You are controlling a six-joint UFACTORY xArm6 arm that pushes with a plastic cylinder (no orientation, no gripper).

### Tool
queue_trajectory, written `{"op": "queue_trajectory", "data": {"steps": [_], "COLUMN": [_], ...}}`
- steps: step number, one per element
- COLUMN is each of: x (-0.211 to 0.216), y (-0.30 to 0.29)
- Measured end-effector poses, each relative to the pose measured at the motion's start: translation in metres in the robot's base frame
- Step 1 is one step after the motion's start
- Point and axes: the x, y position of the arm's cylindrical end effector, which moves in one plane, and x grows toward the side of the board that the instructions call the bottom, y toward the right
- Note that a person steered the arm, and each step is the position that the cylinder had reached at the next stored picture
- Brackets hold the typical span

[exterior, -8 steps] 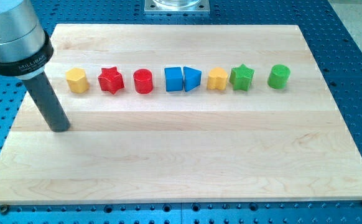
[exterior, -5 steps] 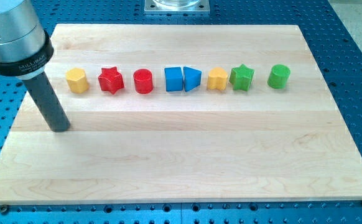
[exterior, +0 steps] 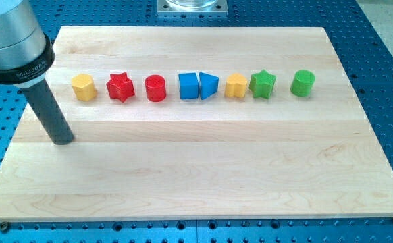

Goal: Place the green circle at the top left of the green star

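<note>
Eight small blocks stand in one row across the upper half of the wooden worktop (exterior: 196, 169), which fills most of the view. My rod comes down at the view's left, with my tip (exterior: 63, 140) on the board below and left of the yellow block (exterior: 83, 87), well apart from everything else. No pincer is fitted to this arm, so there is none to be apart or together.

The green circle (exterior: 303, 82) sits at the row's right end, just beside the green star (exterior: 263, 84), a small gap between them. It looks like a light, stiff, smooth cylinder that should slide easily but may roll off a glancing contact. I judge the push should meet its side squarely, first from below to carry it above the row, then from its right to send it leftward past the star's upper left.
</note>
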Motion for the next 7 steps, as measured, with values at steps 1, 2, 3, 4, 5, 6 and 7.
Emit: {"op": "queue_trajectory", "data": {"steps": [1, 2, 3, 4, 5, 6, 7], "x": [-0.001, -0.001, -0.001, -0.001, -0.001, -0.001, -0.001], "y": [0.0, 0.001, 0.005, 0.01, 0.013, 0.015, 0.017]}}
